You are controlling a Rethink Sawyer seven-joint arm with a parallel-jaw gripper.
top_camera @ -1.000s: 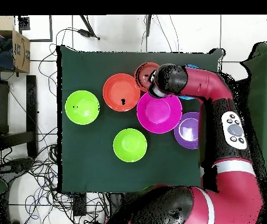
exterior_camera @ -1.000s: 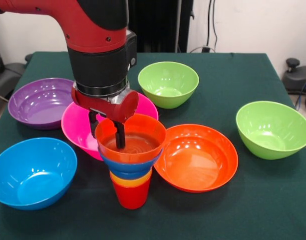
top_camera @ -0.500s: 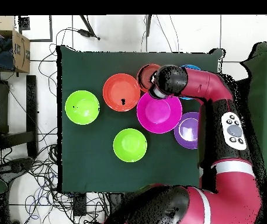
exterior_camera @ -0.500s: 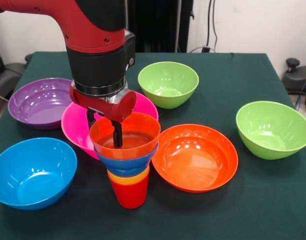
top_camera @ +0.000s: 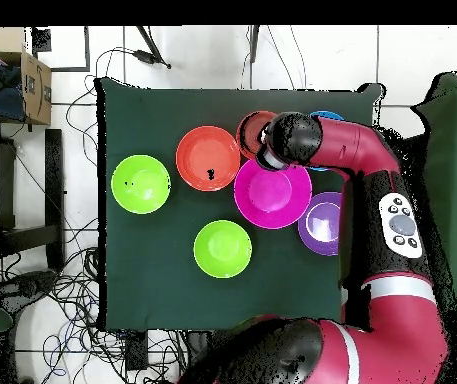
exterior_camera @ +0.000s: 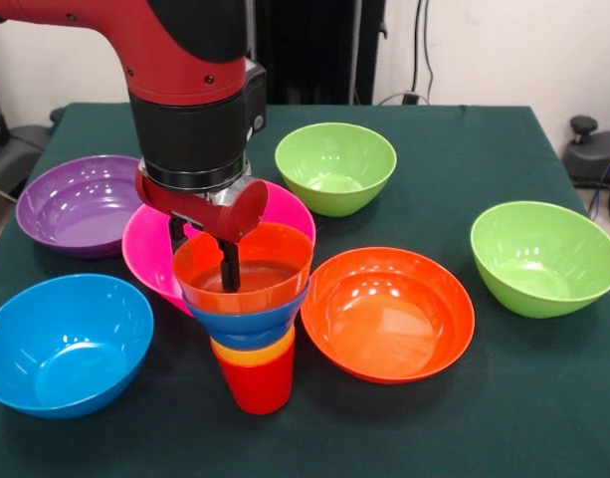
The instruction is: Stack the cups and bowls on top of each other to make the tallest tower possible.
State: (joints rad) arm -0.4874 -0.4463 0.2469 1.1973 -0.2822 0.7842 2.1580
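Observation:
The tower [exterior_camera: 250, 329] stands near the table's front: a red cup [exterior_camera: 257, 386] lowest, an orange cup [exterior_camera: 253, 354] in it, then a small blue bowl [exterior_camera: 247, 324] and a small orange-red bowl [exterior_camera: 270, 257] on top. The stack leans a little to the left. My gripper [exterior_camera: 203, 261] comes down from above and is open around the top bowl's left rim, one finger [exterior_camera: 230, 269] inside the bowl and the other outside. In the overhead view the arm's wrist [top_camera: 290, 138] covers the gripper, and only the tower's [top_camera: 253, 131] edge shows.
Around the tower lie a large orange-red bowl [exterior_camera: 388, 313], a pink bowl [exterior_camera: 150, 249], a purple bowl [exterior_camera: 81, 202], a light blue bowl [exterior_camera: 66, 342] and two lime green bowls [exterior_camera: 335, 166] [exterior_camera: 544, 257]. The pink bowl touches the tower's back left.
The gripper has shifted left with the top bowl's rim in it. The tower's top has followed and the red cup has slid slightly left.

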